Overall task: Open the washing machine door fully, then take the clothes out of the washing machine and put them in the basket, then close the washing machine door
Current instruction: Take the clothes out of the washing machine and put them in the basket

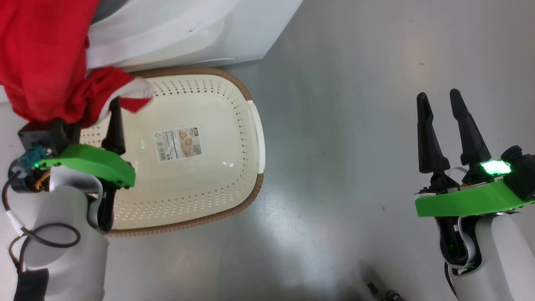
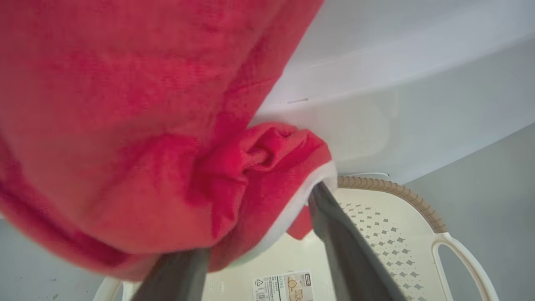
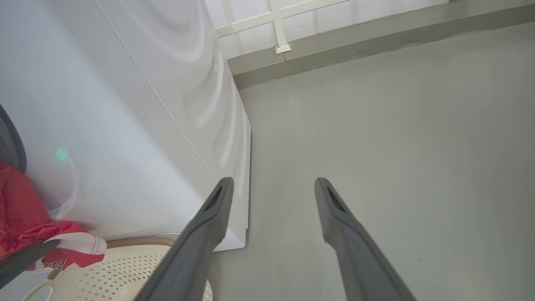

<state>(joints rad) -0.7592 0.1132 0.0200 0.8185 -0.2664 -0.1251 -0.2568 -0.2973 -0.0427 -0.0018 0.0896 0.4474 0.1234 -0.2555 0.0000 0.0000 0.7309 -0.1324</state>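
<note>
The red clothes (image 1: 42, 54) hang from the washing machine (image 1: 188, 29) over the far left corner of the basket (image 1: 240, 90). My left gripper (image 2: 263, 205) is spread with cloth on its fingers (image 2: 338, 234); my right gripper (image 1: 438, 95) is spread and empty. The cloth could snag on a finger, or drop outside the basket because most hangs past its edge.

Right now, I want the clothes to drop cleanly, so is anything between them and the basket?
Only my left gripper is in the way of the drop. The clothes hang above the basket's far left corner, with just a sticker on its floor. The left gripper sits open under the fabric, so the hem may snag on a finger.
</note>
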